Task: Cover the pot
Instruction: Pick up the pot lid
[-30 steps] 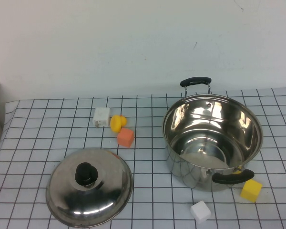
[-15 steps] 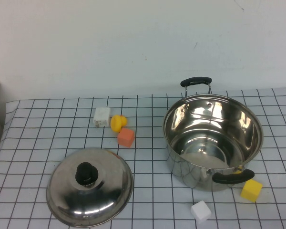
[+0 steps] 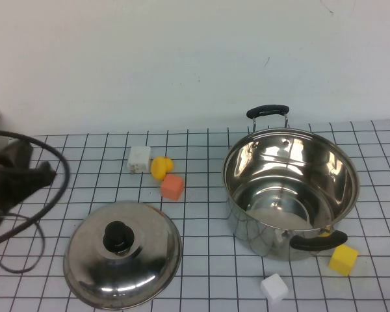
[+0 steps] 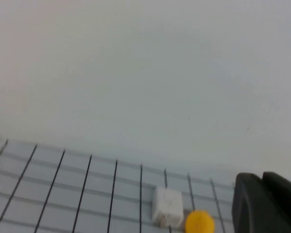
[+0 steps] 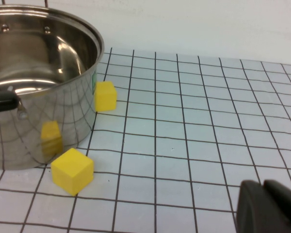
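The pot [image 3: 290,188] stands open at the right of the checked table, shiny steel with two black side handles. It also shows in the right wrist view [image 5: 39,97]. The domed steel lid [image 3: 122,252] with a black knob lies flat at the front left. My left gripper [image 3: 47,173] hangs blurred at the left edge, above the table behind and left of the lid; in the left wrist view [image 4: 262,182] its dark fingers lie together and empty. My right gripper [image 5: 263,187] shows only in its wrist view, fingers together and empty, low over the table right of the pot.
A white block [image 3: 138,158], a yellow round piece [image 3: 159,168] and an orange block [image 3: 171,187] lie between lid and pot, towards the back. A yellow cube [image 3: 342,259] and a white cube [image 3: 273,288] lie in front of the pot. Black cable [image 3: 26,240] loops at the left.
My left arm with its cable has come into the high view from the left edge. Pot, lid and blocks have not moved.
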`<act>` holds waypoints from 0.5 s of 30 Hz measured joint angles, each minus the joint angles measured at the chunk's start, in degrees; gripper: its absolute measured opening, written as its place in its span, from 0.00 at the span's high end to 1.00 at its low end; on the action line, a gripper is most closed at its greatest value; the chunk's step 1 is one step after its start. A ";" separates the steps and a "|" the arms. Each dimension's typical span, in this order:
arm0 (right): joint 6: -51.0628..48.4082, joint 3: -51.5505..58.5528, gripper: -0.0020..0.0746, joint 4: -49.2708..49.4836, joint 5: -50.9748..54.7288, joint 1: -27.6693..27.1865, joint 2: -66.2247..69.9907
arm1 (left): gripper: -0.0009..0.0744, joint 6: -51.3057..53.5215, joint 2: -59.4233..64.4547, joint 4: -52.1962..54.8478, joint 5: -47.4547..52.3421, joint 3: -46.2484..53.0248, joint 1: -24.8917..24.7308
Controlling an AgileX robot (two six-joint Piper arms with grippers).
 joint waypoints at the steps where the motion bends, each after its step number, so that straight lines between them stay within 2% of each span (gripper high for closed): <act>1: 0.00 0.00 0.96 0.00 0.00 0.00 0.00 | 0.97 -0.34 2.41 0.00 -0.71 0.00 0.00; 5: 0.00 0.00 0.96 0.00 0.00 0.00 0.00 | 0.91 0.00 10.63 1.35 -12.15 1.84 -1.23; 9: 0.00 0.00 0.96 0.00 0.00 0.00 0.00 | 0.80 3.99 17.90 5.59 -25.61 4.67 -4.68; 13: 0.00 0.00 0.96 0.00 0.00 0.00 0.00 | 0.59 9.22 25.08 6.99 -30.27 5.17 -7.77; 15: 0.00 0.00 0.96 0.00 0.00 0.00 0.00 | 0.45 11.77 29.29 5.95 -31.96 5.17 -8.36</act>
